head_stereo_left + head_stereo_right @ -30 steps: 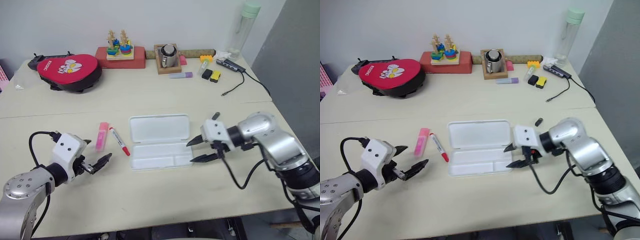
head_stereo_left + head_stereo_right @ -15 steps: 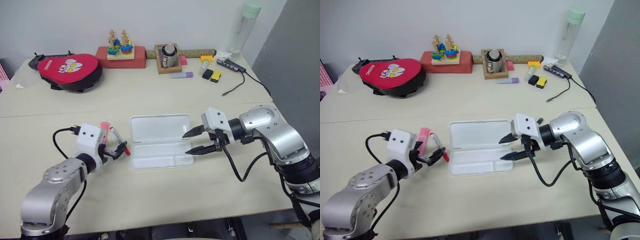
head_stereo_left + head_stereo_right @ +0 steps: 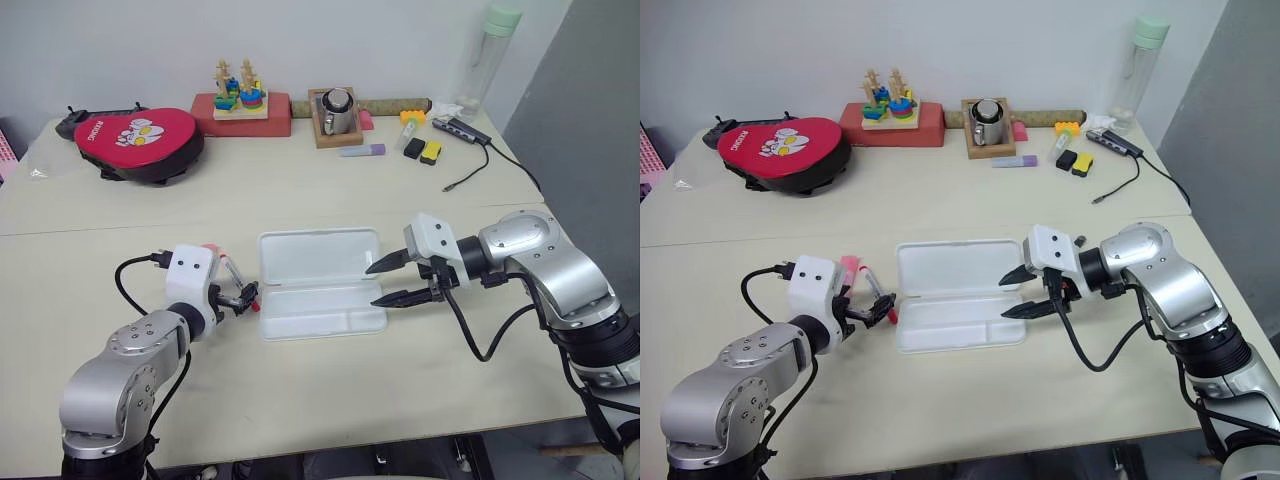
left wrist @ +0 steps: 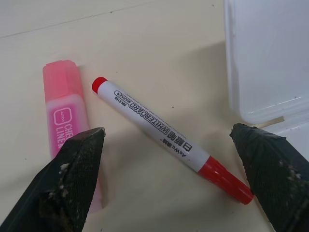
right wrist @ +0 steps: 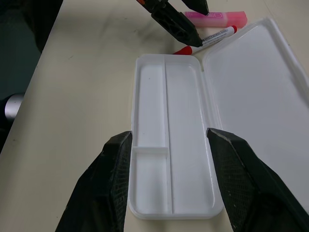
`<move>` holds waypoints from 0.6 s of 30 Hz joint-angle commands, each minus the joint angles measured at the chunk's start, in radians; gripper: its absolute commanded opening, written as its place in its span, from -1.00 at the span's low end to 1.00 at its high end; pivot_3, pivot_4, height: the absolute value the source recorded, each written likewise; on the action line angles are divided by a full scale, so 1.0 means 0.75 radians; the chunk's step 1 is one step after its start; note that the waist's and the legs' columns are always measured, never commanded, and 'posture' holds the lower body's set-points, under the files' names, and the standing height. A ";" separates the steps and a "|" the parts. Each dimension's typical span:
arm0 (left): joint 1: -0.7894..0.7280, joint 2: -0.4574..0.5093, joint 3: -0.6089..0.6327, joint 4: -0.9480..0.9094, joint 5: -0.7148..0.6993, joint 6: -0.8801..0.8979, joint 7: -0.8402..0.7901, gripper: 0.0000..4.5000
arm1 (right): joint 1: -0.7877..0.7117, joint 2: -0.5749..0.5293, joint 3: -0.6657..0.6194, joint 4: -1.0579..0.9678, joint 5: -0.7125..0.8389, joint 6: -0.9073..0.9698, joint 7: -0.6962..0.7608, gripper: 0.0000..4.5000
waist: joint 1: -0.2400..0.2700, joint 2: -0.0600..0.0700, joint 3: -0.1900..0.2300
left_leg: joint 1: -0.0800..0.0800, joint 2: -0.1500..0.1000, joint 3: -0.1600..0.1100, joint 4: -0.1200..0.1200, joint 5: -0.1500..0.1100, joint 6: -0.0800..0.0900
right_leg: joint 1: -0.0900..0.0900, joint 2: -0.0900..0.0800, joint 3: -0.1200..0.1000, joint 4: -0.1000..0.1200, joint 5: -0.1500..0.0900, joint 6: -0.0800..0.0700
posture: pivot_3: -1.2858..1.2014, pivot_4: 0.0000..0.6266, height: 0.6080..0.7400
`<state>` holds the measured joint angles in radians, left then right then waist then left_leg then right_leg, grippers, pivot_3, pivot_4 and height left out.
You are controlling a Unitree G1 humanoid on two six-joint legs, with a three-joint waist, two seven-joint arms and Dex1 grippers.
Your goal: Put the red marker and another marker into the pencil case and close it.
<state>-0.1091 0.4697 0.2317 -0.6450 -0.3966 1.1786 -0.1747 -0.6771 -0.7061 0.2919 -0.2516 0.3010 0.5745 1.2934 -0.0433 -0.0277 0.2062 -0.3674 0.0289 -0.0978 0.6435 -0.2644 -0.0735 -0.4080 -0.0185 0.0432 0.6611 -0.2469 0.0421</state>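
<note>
The pencil case point(image 3: 320, 285), a shallow white hinged box, lies open at the table's point(image 3: 300, 400) centre, lid folded to the far side, its divided tray bare and ready for loading. The right gripper point(image 3: 395, 281) hovers empty at its right end, fingers parted. The left gripper point(image 4: 169, 179), spread wide, straddles the red marker point(image 4: 164, 137), a slim white barrel with red ends, just left of the case. The pink highlighter point(image 4: 65, 125) lies just left of it.
</note>
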 commanded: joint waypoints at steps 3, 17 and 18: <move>-0.044 -0.046 -0.001 0.012 0.017 -0.005 0.032 1.00 | -0.013 -0.009 -0.036 -0.047 0.035 0.002 -0.014 0.13 | 0.003 0.000 0.000 | 0.000 0.000 0.000 0.000 0.000 0.000 | 0.000 0.000 0.000 0.000 0.000 0.000 | 0.03 -0.52 1.00; -0.104 -0.118 -0.025 0.109 0.050 0.042 0.081 1.00 | -0.023 -0.013 -0.033 -0.050 0.044 0.009 -0.038 0.13 | 0.010 0.000 0.000 | 0.000 0.000 0.000 0.000 0.000 0.000 | 0.000 0.000 0.000 0.000 0.000 0.000 | 0.03 -0.52 1.00; -0.109 -0.120 -0.027 0.117 0.053 0.043 0.085 1.00 | -0.023 -0.013 -0.032 -0.051 0.045 0.010 -0.039 0.13 | 0.010 0.000 0.000 | 0.000 0.000 0.000 0.000 0.000 0.000 | 0.000 0.000 0.000 0.000 0.000 0.000 | 0.03 -0.52 1.00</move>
<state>-0.1773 0.3853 0.2094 -0.5586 -0.3703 1.2109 -0.1196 -0.6773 -0.7061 0.2919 -0.2540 0.3193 0.5815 1.2645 -0.0358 -0.0276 0.2062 -0.3673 0.0287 -0.0979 0.6436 -0.2644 -0.0735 -0.4078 -0.0185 0.0432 0.6610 -0.2468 0.0421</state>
